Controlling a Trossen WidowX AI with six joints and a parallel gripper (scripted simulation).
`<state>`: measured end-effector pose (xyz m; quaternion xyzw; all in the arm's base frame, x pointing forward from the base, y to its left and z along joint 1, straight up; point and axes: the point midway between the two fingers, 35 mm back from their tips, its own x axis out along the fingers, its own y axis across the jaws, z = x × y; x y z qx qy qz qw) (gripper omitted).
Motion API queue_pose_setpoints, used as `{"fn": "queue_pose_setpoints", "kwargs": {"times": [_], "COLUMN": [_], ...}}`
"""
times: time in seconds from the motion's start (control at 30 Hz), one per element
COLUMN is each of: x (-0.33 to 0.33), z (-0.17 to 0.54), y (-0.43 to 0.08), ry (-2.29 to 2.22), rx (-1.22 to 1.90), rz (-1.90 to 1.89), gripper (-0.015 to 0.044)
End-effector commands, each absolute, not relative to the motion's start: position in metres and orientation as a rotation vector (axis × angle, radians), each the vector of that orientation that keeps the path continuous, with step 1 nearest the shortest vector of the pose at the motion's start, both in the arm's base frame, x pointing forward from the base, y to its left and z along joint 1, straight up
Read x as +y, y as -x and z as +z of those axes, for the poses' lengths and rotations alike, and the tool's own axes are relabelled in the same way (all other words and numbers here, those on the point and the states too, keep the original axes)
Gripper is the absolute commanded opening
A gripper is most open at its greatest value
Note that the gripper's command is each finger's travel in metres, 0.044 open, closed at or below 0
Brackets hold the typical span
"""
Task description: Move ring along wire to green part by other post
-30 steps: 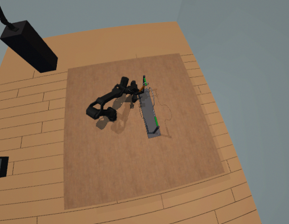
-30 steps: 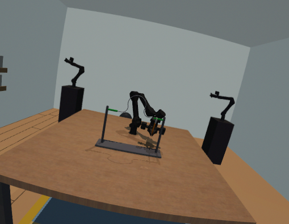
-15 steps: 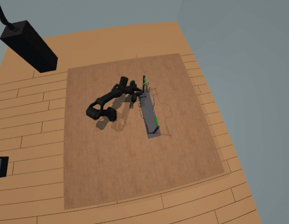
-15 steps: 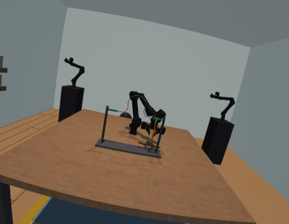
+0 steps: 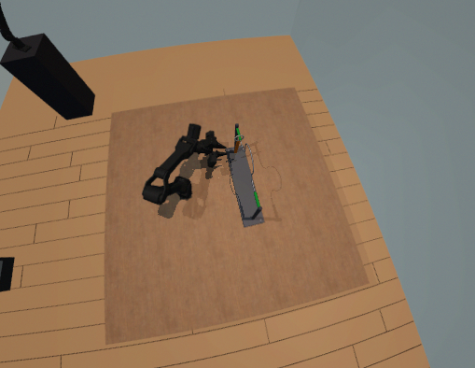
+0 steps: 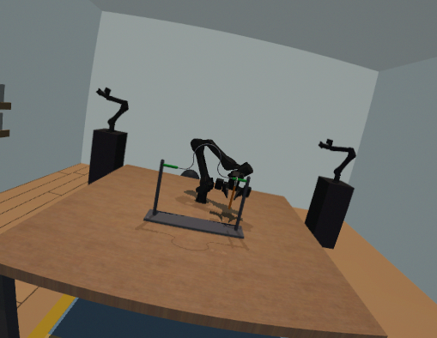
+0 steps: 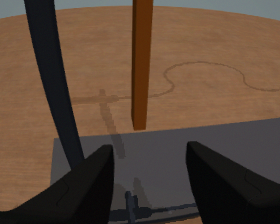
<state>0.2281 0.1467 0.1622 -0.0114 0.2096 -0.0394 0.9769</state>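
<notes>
The orange handle (image 5: 236,147) (image 6: 233,197) (image 7: 141,65) hangs down from the ring (image 5: 238,141), which is on the green part (image 5: 240,134) (image 6: 241,180) beside one post (image 6: 242,205) (image 7: 50,75). My gripper (image 5: 226,150) (image 7: 150,152) is open and empty. In the wrist view the handle's lower end shows beyond the fingertips, apart from them. The thin grey wire (image 5: 253,162) (image 6: 207,144) arches to the other green part (image 5: 257,200) (image 6: 170,165), beside the other post (image 5: 257,213) (image 6: 158,188). The ring is too small to tell whether it touches grey wire.
The grey base (image 5: 245,184) (image 6: 194,226) (image 7: 240,145) carries both posts and stands on the wooden table (image 5: 188,273) (image 6: 164,272) (image 7: 210,40). The wrist view shows one post close to the left finger. Dark pedestals with other arms stand away from the table.
</notes>
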Motion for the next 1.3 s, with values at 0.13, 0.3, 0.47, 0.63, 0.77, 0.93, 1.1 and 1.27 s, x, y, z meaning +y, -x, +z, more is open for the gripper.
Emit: {"fn": "queue_pose_setpoints", "kwargs": {"times": [0.13, 0.3, 0.47, 0.63, 0.77, 0.93, 1.1, 1.27], "x": [0.145, 0.145, 0.145, 0.148, 0.148, 0.148, 0.148, 0.148], "z": [0.164, 0.164, 0.164, 0.167, 0.182, 0.183, 0.183, 0.183], "y": [-0.226, -0.226, -0.226, -0.214, -0.189, -0.188, -0.188, -0.188], "ry": [0.019, 0.019, 0.019, 0.022, 0.025, 0.025, 0.025, 0.025], "rx": [0.418, 0.418, 0.418, 0.427, 0.414, 0.413, 0.413, 0.413], "rz": [-0.086, -0.086, -0.086, -0.082, -0.077, -0.076, -0.076, -0.076], "gripper": [0.0160, 0.0160, 0.0160, 0.0239, 0.0344, 0.0440, 0.0440, 0.0440]}}
